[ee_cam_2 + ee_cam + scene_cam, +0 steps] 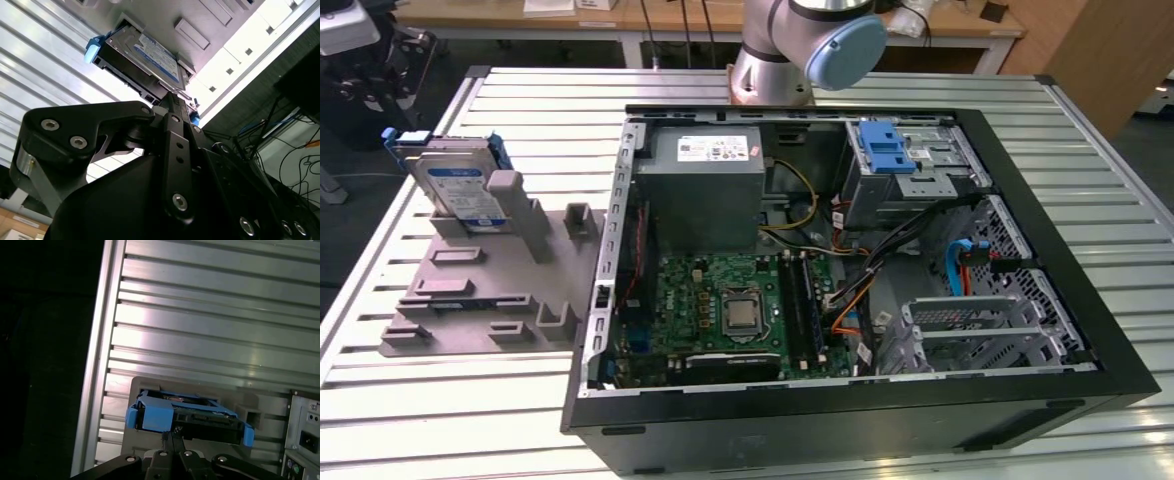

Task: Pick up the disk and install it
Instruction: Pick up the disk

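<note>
- The disk [460, 190] stands on edge in a grey holder [480, 290] on the slatted metal desk [400, 410] – outside the open computer case [854, 410], beside its wall on the exterior view's left.
- The disk's blue carrier frames it; its white-and-blue label faces the exterior camera.
- In both wrist views the black claw [170, 436] points at the disk [190, 415] – its tips drawn together, gripping nothing.
- The arm's base [781, 60] rises behind the case.
</note>
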Motion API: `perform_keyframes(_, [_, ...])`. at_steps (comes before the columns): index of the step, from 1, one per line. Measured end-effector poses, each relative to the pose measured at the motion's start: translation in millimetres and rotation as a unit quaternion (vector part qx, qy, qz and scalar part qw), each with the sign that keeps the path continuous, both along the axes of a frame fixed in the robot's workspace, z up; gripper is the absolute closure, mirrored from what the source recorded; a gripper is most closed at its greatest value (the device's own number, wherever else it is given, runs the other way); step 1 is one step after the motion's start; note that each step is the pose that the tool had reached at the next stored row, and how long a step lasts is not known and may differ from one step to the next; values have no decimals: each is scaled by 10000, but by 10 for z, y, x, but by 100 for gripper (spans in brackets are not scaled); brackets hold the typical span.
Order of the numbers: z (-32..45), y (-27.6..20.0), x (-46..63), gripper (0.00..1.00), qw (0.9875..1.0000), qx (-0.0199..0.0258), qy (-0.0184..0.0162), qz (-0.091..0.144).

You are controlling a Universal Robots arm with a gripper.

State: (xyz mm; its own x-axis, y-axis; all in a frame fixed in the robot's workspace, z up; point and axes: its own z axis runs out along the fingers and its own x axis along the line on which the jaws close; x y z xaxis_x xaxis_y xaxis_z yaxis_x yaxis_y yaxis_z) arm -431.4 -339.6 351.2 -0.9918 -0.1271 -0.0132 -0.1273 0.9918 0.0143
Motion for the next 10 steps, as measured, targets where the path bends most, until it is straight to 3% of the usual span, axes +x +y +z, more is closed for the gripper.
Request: perform_keyframes(10, [0, 0, 0, 89, 10000, 0, 0, 94])
